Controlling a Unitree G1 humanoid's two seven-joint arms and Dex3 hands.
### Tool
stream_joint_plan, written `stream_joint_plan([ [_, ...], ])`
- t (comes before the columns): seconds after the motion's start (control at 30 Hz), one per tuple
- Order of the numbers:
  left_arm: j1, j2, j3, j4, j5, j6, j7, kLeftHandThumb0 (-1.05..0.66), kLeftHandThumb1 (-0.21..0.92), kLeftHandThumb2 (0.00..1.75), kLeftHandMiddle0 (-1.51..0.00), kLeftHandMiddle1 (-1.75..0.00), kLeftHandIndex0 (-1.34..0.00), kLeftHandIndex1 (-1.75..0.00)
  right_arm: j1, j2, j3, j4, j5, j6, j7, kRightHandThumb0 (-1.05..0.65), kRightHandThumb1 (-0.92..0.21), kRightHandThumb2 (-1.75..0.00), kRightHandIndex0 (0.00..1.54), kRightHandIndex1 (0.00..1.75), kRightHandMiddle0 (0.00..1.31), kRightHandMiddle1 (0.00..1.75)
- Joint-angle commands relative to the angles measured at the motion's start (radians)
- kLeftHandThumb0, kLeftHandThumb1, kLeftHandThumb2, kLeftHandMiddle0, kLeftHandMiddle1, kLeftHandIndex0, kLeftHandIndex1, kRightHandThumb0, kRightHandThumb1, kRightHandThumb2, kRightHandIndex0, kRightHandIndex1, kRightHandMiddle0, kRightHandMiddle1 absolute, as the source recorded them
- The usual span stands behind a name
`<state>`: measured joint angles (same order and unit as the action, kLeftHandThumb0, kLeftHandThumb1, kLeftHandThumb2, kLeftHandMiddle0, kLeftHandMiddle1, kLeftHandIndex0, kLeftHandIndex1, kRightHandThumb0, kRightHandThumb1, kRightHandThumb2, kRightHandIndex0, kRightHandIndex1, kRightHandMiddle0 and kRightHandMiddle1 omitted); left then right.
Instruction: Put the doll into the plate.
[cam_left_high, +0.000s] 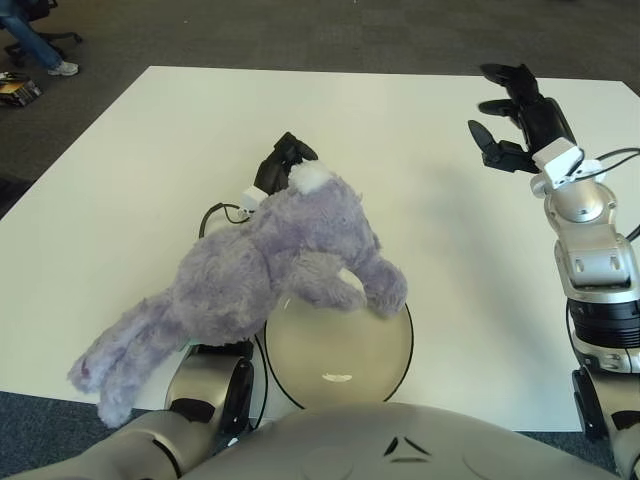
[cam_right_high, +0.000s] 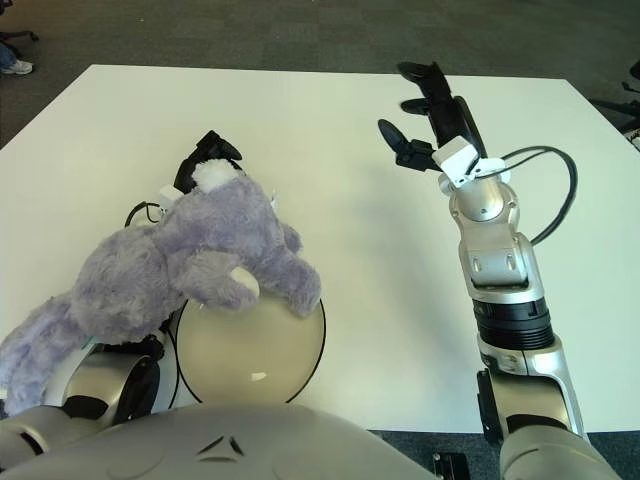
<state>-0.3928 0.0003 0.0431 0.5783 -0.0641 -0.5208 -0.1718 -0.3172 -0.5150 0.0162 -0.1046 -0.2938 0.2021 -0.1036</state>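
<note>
The doll (cam_left_high: 270, 265), a purple plush animal with a white tuft on its rump, lies draped over my left arm at the table's near left. Its ears hang past the front edge. One plush leg overlaps the far rim of the plate (cam_left_high: 335, 352), a round beige dish with a dark rim that sits right in front of my body. The black fingers of my left hand (cam_left_high: 284, 160) stick out behind the doll's rump and hold it; most of the hand is hidden by the plush. My right hand (cam_left_high: 497, 112) is raised at the far right, fingers spread and empty, well away from the doll.
The white table (cam_left_high: 150, 150) stretches far and left, with dark carpet around it. A thin black cable (cam_left_high: 214, 215) loops beside my left wrist. A person's legs and a chair (cam_left_high: 40, 40) are on the floor at the far left.
</note>
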Motion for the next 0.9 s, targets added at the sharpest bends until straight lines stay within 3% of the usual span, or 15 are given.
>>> stream_joint_plan([
  [0.0, 0.067, 0.029, 0.029, 0.093, -0.022, -0.035, -0.027, -0.01, 0.33, 1.31, -0.49, -1.75, -0.48, -1.75, 0.002, 0.034, 0.067, 0.272, -0.206, -0.134, -0.285, -0.87, -0.92, -0.65, 0.11, 1.59, 0.0, 0.9],
  [0.13, 0.059, 0.039, 0.029, 0.114, -0.015, -0.057, -0.021, -0.01, 0.33, 1.31, -0.49, -1.75, -0.48, -1.75, -0.048, 0.048, 0.09, 0.371, -0.227, -0.165, -0.326, -0.85, -0.92, -0.63, 0.06, 1.61, 0.0, 0.92],
  [0.2, 0.056, 0.041, 0.03, 0.122, -0.012, -0.066, -0.019, -0.01, 0.33, 1.31, -0.49, -1.75, -0.47, -1.75, -0.063, 0.053, 0.095, 0.406, -0.235, -0.184, -0.343, -0.84, -0.92, -0.64, 0.04, 1.44, 0.0, 0.91],
  [0.4, 0.048, 0.045, 0.035, 0.15, 0.004, -0.099, 0.001, -0.01, 0.34, 1.3, -0.49, -1.75, -0.47, -1.75, -0.086, 0.076, 0.095, 0.457, -0.24, -0.22, -0.369, -0.85, -0.92, -0.68, 0.03, 1.2, 0.0, 0.9],
  [0.5, 0.045, 0.045, 0.036, 0.159, 0.011, -0.108, 0.009, -0.01, 0.34, 1.3, -0.49, -1.75, -0.47, -1.75, -0.089, 0.089, 0.089, 0.458, -0.241, -0.222, -0.369, -0.87, -0.92, -0.72, 0.04, 0.97, 0.0, 0.89],
  [0.73, 0.039, 0.049, 0.039, 0.168, 0.009, -0.112, 0.014, -0.01, 0.34, 1.3, -0.48, -1.75, -0.47, -1.75, -0.094, 0.118, 0.075, 0.449, -0.233, -0.196, -0.365, -0.89, -0.92, -0.74, 0.05, 0.87, 0.0, 0.89],
  [0.87, 0.036, 0.051, 0.043, 0.171, 0.009, -0.105, 0.025, -0.01, 0.33, 1.31, -0.49, -1.75, -0.47, -1.75, -0.075, 0.155, 0.023, 0.43, -0.133, -0.176, -0.299, -0.9, -0.92, -0.75, 0.09, 0.83, 0.0, 0.89],
])
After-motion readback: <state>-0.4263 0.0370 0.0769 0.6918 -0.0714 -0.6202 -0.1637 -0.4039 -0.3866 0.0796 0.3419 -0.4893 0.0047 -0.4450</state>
